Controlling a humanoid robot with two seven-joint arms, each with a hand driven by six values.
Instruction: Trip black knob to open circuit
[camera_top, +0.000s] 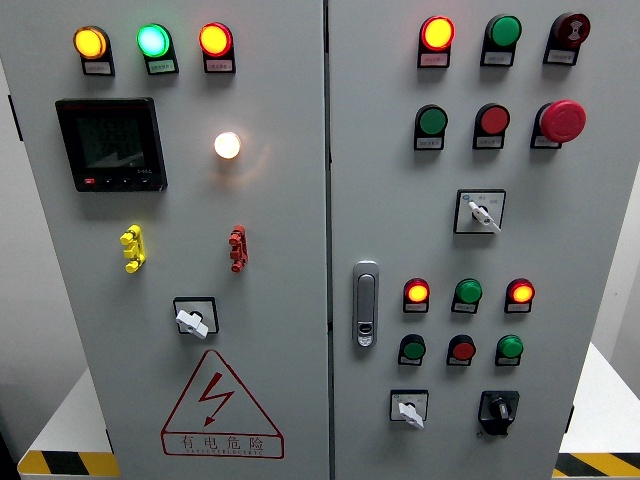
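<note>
No hands in the shot yet, so can't tell if they're open or curled. The black knob (498, 410) sits bottom right on the cabinet's right door (590, 250), untouched. Risk I see: the white selector (409, 408) is just beside it, and coming in blind could twist that instead.
</note>
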